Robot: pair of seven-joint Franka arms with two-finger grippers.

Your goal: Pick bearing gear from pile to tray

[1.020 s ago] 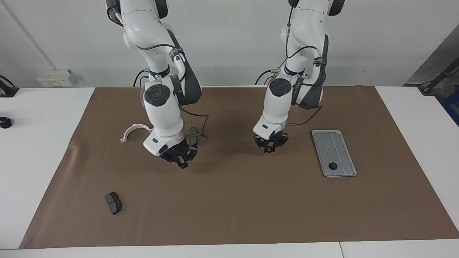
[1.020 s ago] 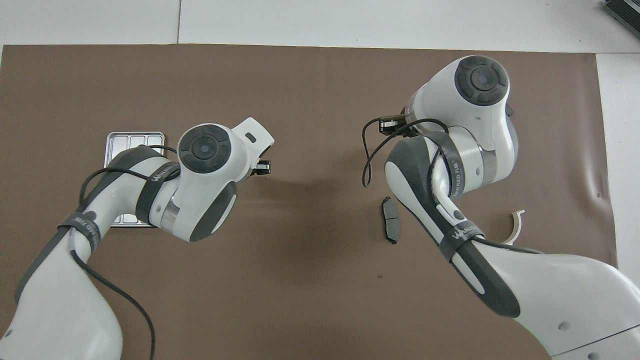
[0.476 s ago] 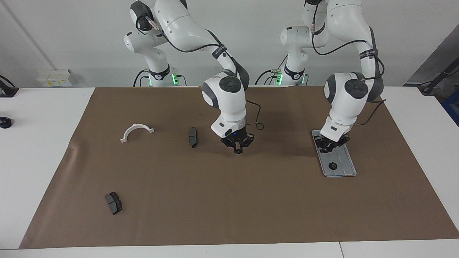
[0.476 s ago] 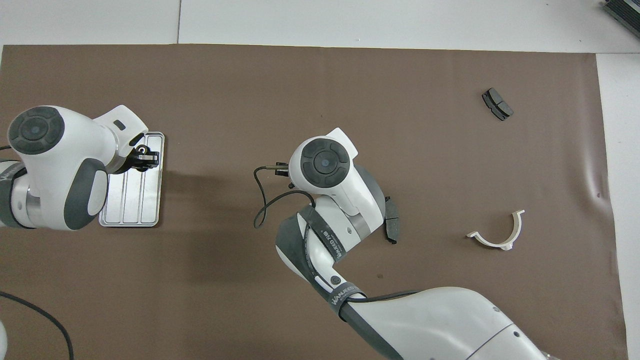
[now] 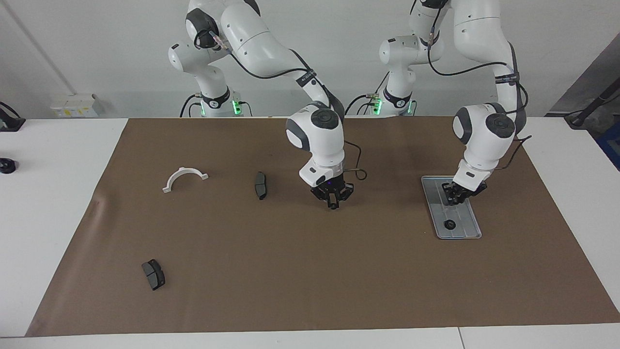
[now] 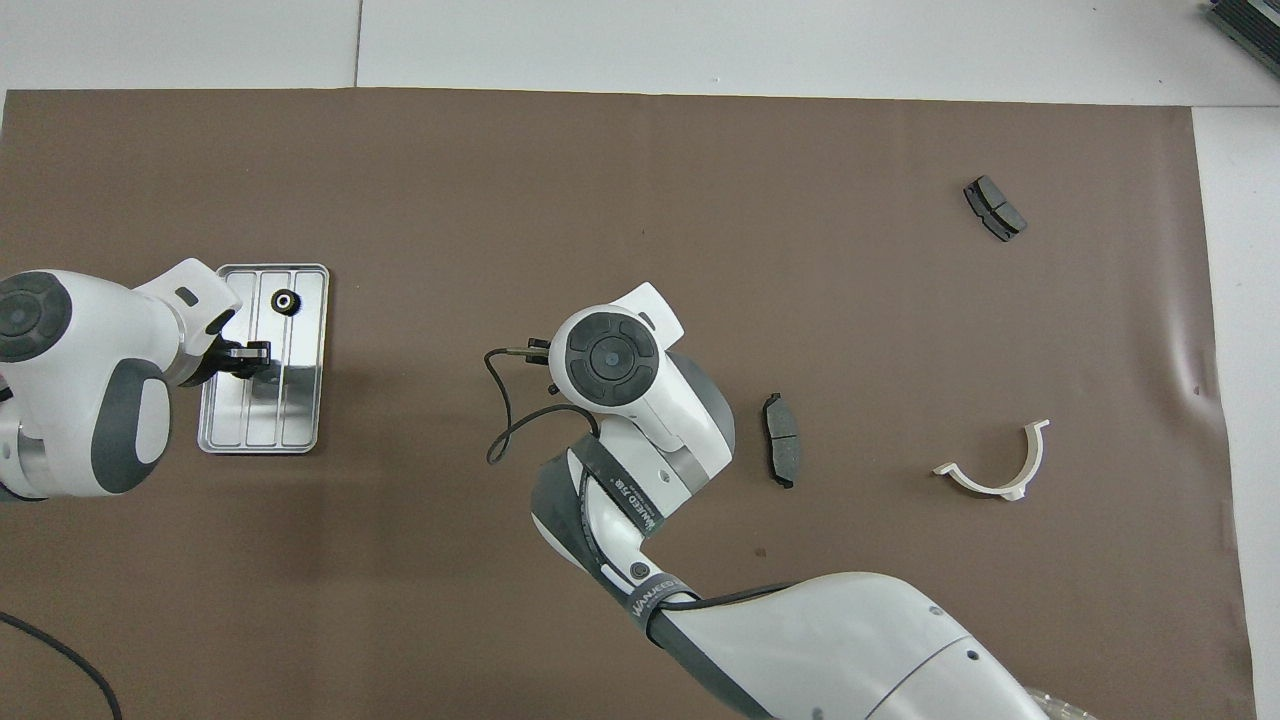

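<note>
Poised over the tray [image 5: 472, 231] – 1 gear [image 5: 450, 224] inside – the left gripper [image 5: 457, 198] is seen; the right gripper [image 5: 333, 203] hangs mid-mat – finger states for both cannot be told.

- The left gripper [image 6: 252, 358] hangs over the tray [image 6: 222, 438].
- One black gear [image 6: 286, 301] lies in the tray, just past its fingertips.

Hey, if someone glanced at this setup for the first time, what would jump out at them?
Two white arms over a brown mat: the left gripper hangs low over the silver tray, where one small black gear lies, and the right gripper hangs over bare mat mid-table. Toward the right arm's end lie a white half-ring bracket and two dark brake pads.
</note>
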